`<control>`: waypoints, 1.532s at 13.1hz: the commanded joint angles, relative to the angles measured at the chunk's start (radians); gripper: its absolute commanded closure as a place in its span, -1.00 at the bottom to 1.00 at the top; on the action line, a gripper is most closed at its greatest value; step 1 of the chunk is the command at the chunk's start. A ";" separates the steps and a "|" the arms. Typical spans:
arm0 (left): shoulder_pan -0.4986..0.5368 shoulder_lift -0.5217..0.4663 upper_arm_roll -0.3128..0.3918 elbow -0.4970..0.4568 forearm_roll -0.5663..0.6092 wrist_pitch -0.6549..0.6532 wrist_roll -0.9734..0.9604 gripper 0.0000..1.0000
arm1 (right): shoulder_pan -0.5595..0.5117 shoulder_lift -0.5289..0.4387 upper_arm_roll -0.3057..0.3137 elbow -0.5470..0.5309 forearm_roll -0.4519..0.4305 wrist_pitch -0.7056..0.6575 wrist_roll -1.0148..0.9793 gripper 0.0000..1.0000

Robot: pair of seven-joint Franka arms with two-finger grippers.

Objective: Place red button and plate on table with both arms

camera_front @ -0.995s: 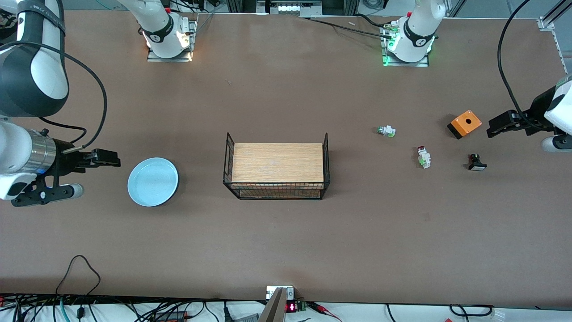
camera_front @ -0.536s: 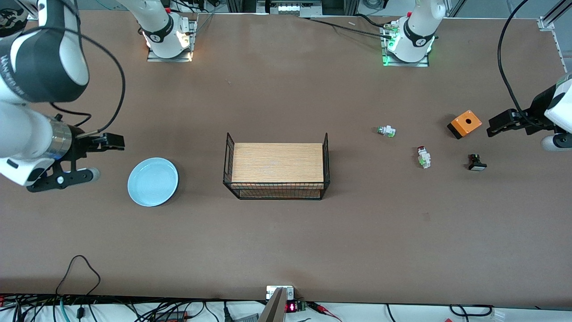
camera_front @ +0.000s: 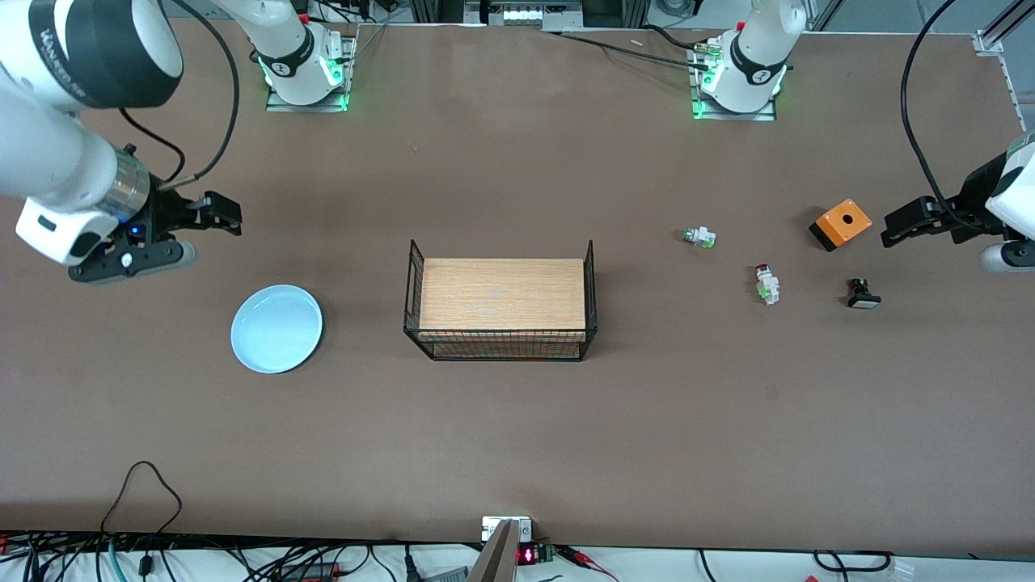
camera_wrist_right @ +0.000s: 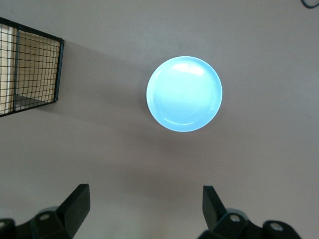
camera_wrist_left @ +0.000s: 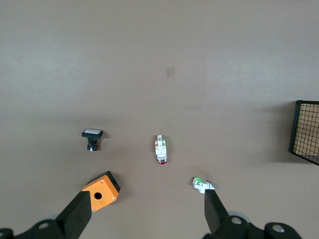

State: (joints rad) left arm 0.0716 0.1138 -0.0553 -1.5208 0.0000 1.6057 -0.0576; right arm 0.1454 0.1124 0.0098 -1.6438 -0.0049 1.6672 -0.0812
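Plate (camera_front: pixel 276 328), plain light blue, and red-capped whitish red button (camera_front: pixel 766 284) lie on table (camera_front: pixel 517 420); both hands spread, empty.

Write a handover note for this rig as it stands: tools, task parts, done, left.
Right tool: open, holding nothing, up over bare brown tabletop at the right arm's end, beside the round light blue plate.
Left tool: open, holding nothing, by the orange box.
Plate flat on the table, untouched by either tool.
Small whitish red-capped button lies on the table among the other button parts.
Done: both parts on the table, released. Left: nothing visible.
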 commanded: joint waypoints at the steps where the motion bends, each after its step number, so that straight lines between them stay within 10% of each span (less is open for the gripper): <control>1: 0.005 -0.011 -0.004 0.007 -0.025 0.010 0.021 -1.00 | -0.001 -0.115 0.002 -0.131 0.014 0.058 0.006 -1.00; 8: -0.004 -0.039 -0.011 -0.009 -0.038 0.020 0.010 -1.00 | -0.030 -0.167 -0.007 -0.168 0.028 -0.055 -0.019 -1.00; 13: -0.001 -0.039 -0.014 -0.009 -0.057 0.019 0.010 -1.00 | -0.027 -0.368 -0.002 -0.461 0.016 0.118 -0.026 -1.00; 20: 0.013 -0.031 -0.008 -0.012 -0.049 0.019 0.012 -1.00 | -0.029 -0.117 0.003 -0.076 0.020 0.005 -0.046 -1.00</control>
State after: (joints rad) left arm 0.0777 0.0938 -0.0650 -1.5216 -0.0306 1.6255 -0.0574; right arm 0.1249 -0.1342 0.0133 -1.8927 0.0037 1.7627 -0.1062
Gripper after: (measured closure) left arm 0.000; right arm 0.000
